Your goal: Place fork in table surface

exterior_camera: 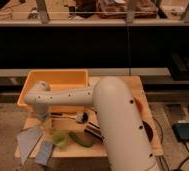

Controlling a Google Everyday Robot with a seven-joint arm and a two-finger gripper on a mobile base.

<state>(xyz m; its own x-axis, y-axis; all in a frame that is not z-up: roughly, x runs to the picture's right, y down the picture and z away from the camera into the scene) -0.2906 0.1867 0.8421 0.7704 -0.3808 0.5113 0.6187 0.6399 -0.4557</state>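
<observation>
Wooden table surface (140, 92) beneath gripper (47, 125), jaws wide apart, near yellow tub (58, 74)

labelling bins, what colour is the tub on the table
Yellow-orange tub, best in the camera view; gripper hangs just in front.

Bulky white rounded arm (119, 117) with small dark dots, pale tool (47, 123) below its far joint

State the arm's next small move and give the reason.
Probably ease the gripper straight down toward the table surface. It hangs low over the left planks, just in front of the yellow tub and left of the black-handled utensil; the fork cannot be made out there, so go slowly.
</observation>
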